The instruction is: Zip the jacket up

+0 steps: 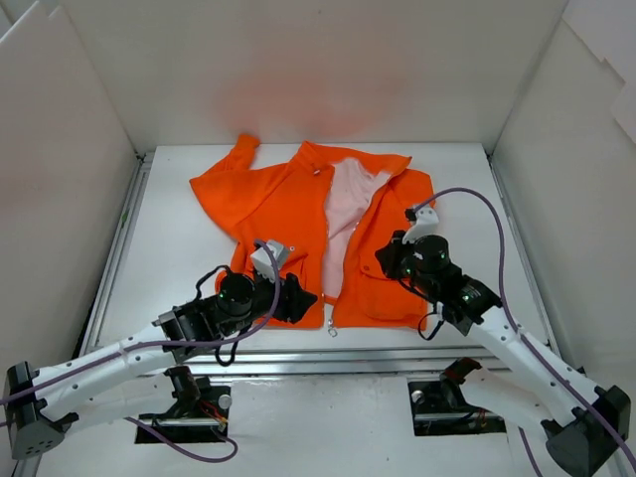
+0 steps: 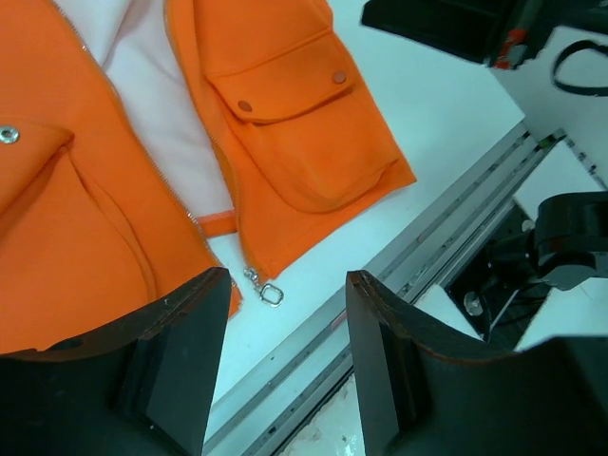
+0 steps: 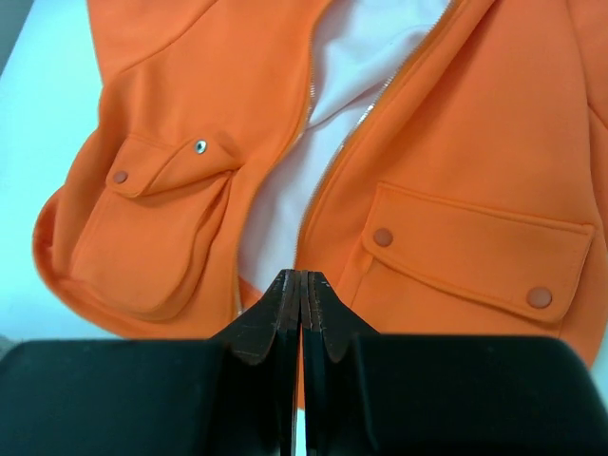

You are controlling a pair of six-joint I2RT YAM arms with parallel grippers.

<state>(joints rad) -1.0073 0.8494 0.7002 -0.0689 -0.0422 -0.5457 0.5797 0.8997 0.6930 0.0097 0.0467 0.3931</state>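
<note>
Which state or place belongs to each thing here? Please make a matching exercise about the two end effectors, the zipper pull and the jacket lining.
1. left black end effector
2. right black end effector
3. small silver metal zipper pull
4. pale pink fabric lining

A. shut
B. lying on the white table, just past the hem
C. open
D. showing between the front panels of the orange fabric jacket

Pairs: 1-C, 2-A, 3-B, 4-D

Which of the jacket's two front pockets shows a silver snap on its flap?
The pocket on the left arm's side: one corner of its flap carries a silver snap. The other pocket has two orange snaps.
</note>
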